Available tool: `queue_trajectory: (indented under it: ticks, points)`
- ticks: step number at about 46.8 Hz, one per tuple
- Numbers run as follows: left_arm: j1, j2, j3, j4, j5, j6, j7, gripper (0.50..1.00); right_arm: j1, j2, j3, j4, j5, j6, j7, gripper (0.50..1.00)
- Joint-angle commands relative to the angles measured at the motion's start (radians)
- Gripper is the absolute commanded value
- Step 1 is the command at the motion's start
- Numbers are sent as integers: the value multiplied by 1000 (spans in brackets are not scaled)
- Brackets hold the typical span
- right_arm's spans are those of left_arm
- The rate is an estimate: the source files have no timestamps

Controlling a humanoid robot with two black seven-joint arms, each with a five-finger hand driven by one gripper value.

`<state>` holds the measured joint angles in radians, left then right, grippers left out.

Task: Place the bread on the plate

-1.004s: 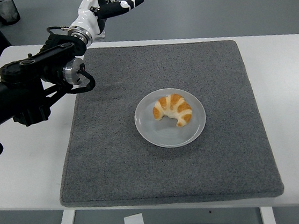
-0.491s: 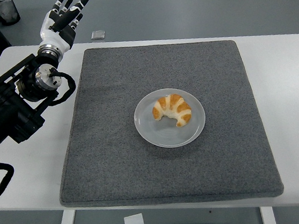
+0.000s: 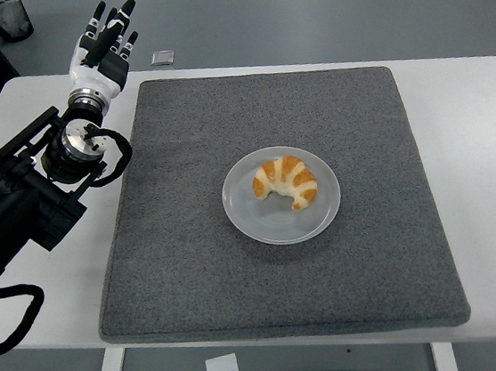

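White table (image 3: 54,288), near edge along the bottom of the head view, bare strips showing left and right of the mat. Grey felt-like mat (image 3: 195,272) covers most of the tabletop, roughly square, lying flat, near corners rounded. Under the table's near edge, part of a white leg and a pale metal base plate on the grey floor.

Mid-mat: round light-grey plate (image 3: 275,223), sitting flat on the mat, roughly at mat centre. Bread (image 3: 285,181), a croissant, golden-orange with paler bands, lies on the plate in its far half, curved with both ends pointing toward the near side. It sits wholly inside the plate rim. Nothing touches it.

Left arm comes in from the left edge, black, bulky links, black cable looping near the wrist and another loop at lower left. It lies over the bare table strip left of the mat, wrist about at the mat's left edge, well apart from the plate.

Far left: left hand (image 3: 105,48), white with black fingertips, raised past the table's far edge, palm side not clear. Fingers (image 3: 127,9) extended and slightly spread, empty, gripping nothing.

Beyond the table: grey floor, a small flat pale object (image 3: 161,57) on it just past the far edge, a dark container (image 3: 7,18) at the top left corner.
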<state>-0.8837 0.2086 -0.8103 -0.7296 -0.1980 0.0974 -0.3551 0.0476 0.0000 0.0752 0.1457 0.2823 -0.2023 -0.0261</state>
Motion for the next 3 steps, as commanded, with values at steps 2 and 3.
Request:
queue_trajectory:
  ticks: [2, 3]
  points:
    - [0, -5, -1, -1, 0, -2, -19, 1000, 0, 0, 1, 0, 1, -2, 0, 952]
    - [0, -6, -1, -1, 0, -4, -25, 1000, 0, 0, 3, 0, 3, -3, 0, 952]
